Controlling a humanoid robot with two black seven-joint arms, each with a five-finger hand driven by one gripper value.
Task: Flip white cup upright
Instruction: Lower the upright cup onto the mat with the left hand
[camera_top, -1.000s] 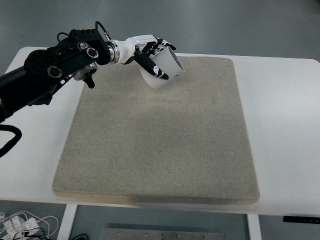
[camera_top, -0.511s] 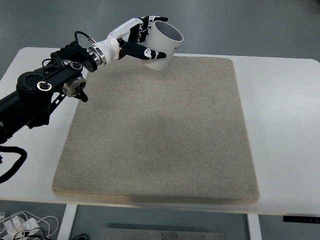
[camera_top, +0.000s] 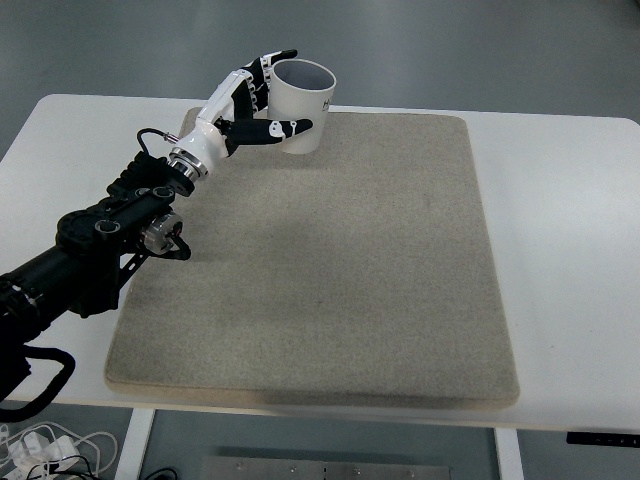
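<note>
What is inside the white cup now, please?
The cup stands mouth up in the left hand. Only its dark inner wall shows, nothing inside; the bottom is hidden.

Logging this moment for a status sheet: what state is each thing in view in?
White cup: upright, open mouth facing up, held in the air above the mat's far edge.
Left hand: fingers wrapped around the cup's side, thumb across its front.
Beige rectangular mat: lying flat on the white table.
Right hand: out of view.

Left hand (camera_top: 250, 105), fingers curled, gripping
</note>
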